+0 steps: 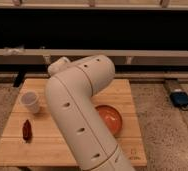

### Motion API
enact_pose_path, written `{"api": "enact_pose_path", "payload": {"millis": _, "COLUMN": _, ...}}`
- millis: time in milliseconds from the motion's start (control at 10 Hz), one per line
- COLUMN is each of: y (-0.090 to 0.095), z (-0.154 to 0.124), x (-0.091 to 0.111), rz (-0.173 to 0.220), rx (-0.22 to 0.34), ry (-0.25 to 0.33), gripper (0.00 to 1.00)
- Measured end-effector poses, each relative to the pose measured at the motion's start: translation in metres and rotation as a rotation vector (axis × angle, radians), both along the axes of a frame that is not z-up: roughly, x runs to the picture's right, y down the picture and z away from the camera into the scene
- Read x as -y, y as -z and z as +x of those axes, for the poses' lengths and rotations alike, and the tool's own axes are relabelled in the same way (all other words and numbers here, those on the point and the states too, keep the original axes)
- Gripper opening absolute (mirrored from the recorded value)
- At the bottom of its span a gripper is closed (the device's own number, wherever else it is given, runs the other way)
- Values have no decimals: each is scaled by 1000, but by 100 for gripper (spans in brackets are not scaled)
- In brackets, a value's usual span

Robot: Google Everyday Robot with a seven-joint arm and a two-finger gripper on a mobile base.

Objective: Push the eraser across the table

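Note:
The light wooden table (17, 147) fills the lower middle of the camera view. My big white arm (79, 107) rises from the bottom edge and bends back over the table's middle, covering much of it. The eraser does not show; it is hidden or out of view. My gripper does not show either; it is out of sight behind the arm's upper links near the table's far side.
A white cup (29, 101) stands at the table's left. A small dark red oblong object (26, 129) lies in front of it. An orange bowl (112, 119) sits right of the arm. A blue device (179, 97) lies on the speckled floor at right.

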State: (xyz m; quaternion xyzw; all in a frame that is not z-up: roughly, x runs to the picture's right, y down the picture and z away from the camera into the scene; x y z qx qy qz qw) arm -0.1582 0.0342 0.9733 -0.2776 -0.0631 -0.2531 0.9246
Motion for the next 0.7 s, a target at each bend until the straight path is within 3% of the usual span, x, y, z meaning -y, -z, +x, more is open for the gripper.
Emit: {"api": "enact_pose_path", "payload": {"millis": 700, "y": -15, "z": 9, "x": 13, "rz": 9, "rx": 3, "ry": 15, "gripper": 0}}
